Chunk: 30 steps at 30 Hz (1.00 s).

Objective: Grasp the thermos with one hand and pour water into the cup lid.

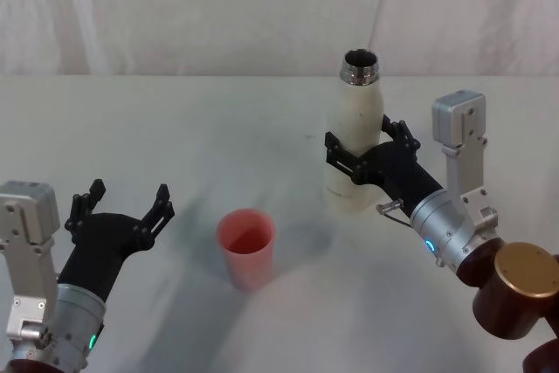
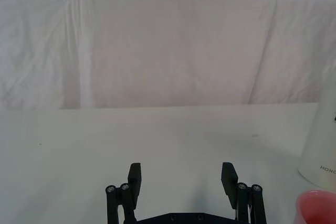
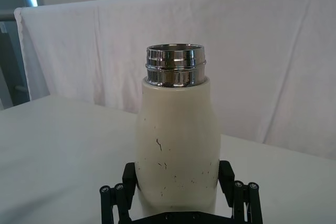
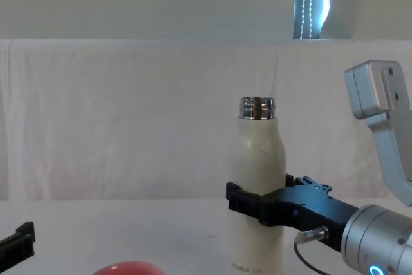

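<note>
Right tool point(image 1: 365, 153) open round thermos point(image 1: 354, 141) mid-body | left tool point(image 1: 122, 204) spread wide, empty | advice: lift straight, tilt slowly over cup lid point(image 1: 247, 246)

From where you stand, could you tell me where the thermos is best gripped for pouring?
Grip the thermos around its straight cream body below the rounded shoulders, coming from the robot's right side. It stands upright, and the right gripper already has its fingers around that section.

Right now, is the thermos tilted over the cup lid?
No, in the head view the thermos stands upright in the right gripper, with the cup lid apart to its left.
</note>
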Motion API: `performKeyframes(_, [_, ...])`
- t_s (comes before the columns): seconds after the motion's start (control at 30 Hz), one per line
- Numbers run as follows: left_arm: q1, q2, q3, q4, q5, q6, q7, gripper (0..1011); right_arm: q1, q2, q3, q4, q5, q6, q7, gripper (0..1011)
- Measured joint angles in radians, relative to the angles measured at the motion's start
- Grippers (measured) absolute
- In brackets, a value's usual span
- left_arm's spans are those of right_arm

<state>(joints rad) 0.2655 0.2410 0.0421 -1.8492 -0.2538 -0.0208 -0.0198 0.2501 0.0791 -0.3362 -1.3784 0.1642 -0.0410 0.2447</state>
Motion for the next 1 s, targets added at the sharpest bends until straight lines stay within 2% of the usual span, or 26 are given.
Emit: performKeyframes(1.0, [0.000,0.000,0.000,0.000,0.000,0.000,0.000,1001,0.036,-0.013,-0.011,0.037,-0.004,0.003,-0.003,1001])
